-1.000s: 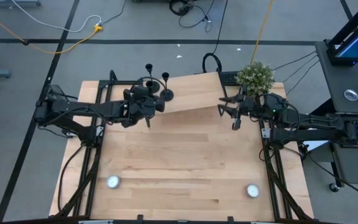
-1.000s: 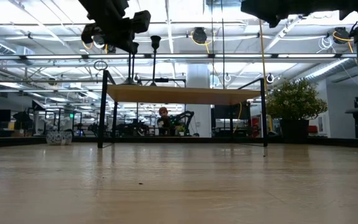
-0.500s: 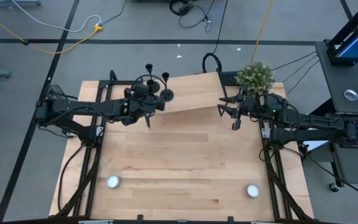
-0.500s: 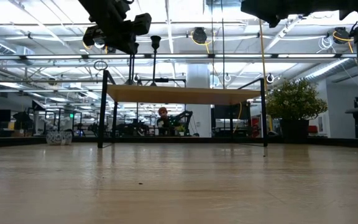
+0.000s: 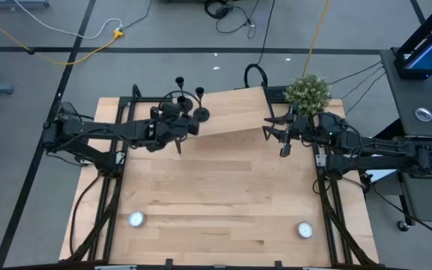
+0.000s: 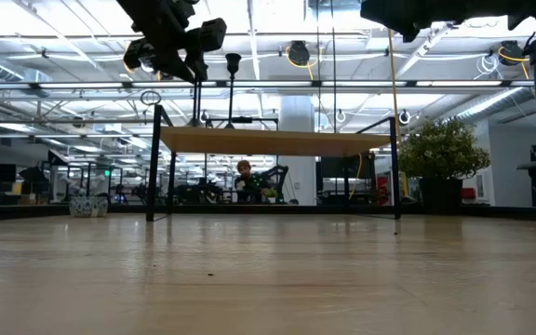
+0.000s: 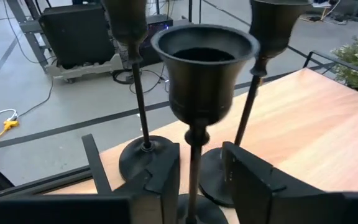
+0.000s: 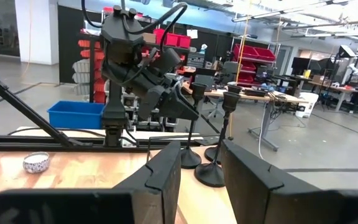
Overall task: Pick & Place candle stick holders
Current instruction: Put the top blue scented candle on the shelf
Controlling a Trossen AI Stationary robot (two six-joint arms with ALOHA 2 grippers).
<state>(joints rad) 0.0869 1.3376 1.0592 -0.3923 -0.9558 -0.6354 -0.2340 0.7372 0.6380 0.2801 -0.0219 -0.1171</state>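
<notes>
**Left pincer astride a stem, grip not closed**

Grouped at the upper left of centre in the high view: three holders, standing upright on the left end of a raised wooden platform. Bases close together, two of them just beside each other in the left wrist view.

Set around the thin stem of the nearest holder: the left pincer, low on the stem and under the cup. Fingers parted, with a sliver of gap showing on both sides of the stem, so open around it and not clamped. Likely aimed at the stem because cup and base are too wide to take, and the stem gives the straightest lift. The other two holders rise just behind, close enough to be knocked if the nearest one swings sideways.

Parked at the right end of the platform, beside the plant: the right pincer. Slightly parted, nothing between the fingers, pointed across at the holders and well apart from them. Probably waiting, clear of the working arm.

No brand, label or writing readable on the holders, the arms or the table. Distant signs in the room too small to make out.
</notes>
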